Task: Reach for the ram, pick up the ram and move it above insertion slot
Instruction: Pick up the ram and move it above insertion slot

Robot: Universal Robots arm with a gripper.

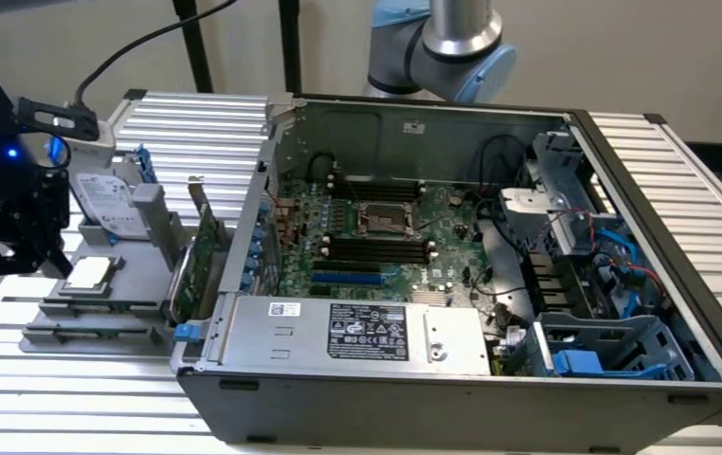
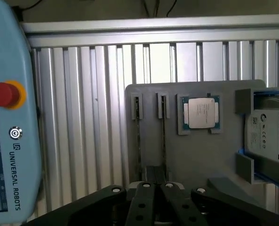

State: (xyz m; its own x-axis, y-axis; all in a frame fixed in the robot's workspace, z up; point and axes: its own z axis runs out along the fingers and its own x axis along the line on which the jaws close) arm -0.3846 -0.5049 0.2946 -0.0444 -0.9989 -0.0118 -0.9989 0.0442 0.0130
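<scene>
My gripper (image 2: 156,187) hangs over the near end of a grey fixture tray (image 2: 191,155), its black fingers (image 2: 146,194) shut together with nothing between them. Two narrow holders run along the tray, and a thin dark strip stands on edge in each; these look like the ram (image 2: 163,141) seen edge-on, one just ahead of the fingertips and another ram (image 2: 138,141) beside it. In the exterior view my gripper (image 1: 8,248) is at the far left, above the tray (image 1: 83,318). The black insertion slot (image 1: 374,250) rows lie on the motherboard inside the open computer case (image 1: 462,379).
On the tray lie a processor chip (image 2: 200,113) and a hard drive (image 2: 271,134). A broad green expansion card (image 1: 205,254) stands between the tray and the case. A teach pendant (image 2: 10,141) with a red stop button lies beside the tray on the ribbed aluminium table (image 2: 83,117).
</scene>
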